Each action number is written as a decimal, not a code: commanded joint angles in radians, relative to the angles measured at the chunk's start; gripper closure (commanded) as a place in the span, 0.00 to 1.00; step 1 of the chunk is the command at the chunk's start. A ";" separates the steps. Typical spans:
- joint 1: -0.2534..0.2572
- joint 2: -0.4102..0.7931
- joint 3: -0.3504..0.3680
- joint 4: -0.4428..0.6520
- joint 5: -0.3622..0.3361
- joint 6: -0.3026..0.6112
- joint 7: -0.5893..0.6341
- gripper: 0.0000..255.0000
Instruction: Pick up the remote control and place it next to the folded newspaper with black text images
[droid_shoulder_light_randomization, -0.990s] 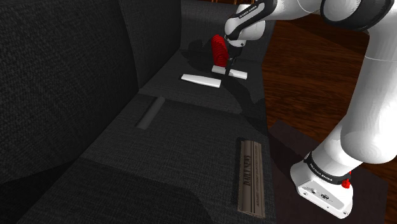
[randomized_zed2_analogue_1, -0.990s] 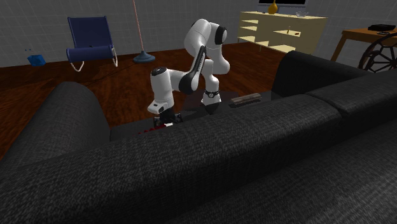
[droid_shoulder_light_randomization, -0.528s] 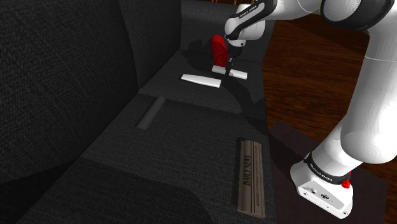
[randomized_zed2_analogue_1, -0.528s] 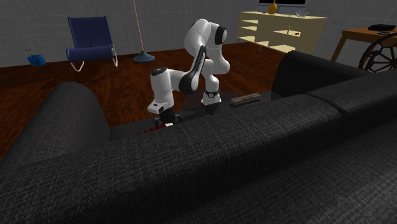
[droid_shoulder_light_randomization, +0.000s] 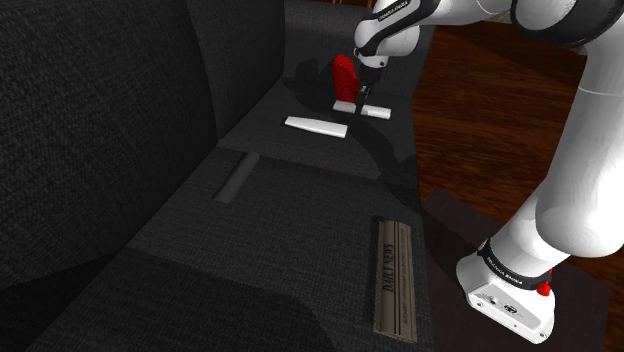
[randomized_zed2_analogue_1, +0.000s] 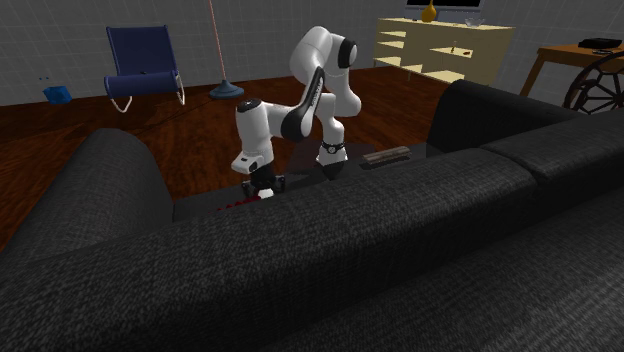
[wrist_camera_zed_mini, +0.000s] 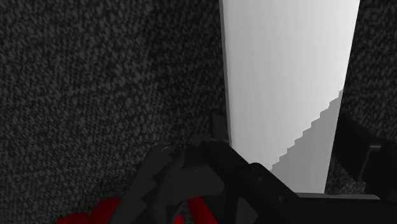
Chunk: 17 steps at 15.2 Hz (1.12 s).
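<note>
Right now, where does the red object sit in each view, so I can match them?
Shoulder view: red object upper middle, on the sofa, just left of the gripper.
Second exterior view: red object, a dark sliver left of centre, under the gripper.
Wrist view: red object beside the gripper, away from the white remote.
Shared landmark: the gripper.

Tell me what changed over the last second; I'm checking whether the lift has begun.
The gripper rose a little, and the white remote clasped between its fingers came up slightly off the sofa seat with it. The red object, the other white slab, the grey strip and the folded newspaper stayed where they were.
</note>
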<state>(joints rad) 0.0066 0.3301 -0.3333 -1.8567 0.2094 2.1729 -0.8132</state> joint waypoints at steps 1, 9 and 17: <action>0.000 -0.012 -0.004 0.015 -0.007 -0.021 0.006 1.00; 0.003 -0.055 -0.011 0.067 -0.031 -0.113 0.026 1.00; 0.032 -0.154 -0.010 0.009 -0.070 -0.144 0.070 1.00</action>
<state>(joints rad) 0.0265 0.2105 -0.3451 -1.8092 0.1516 2.0196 -0.7594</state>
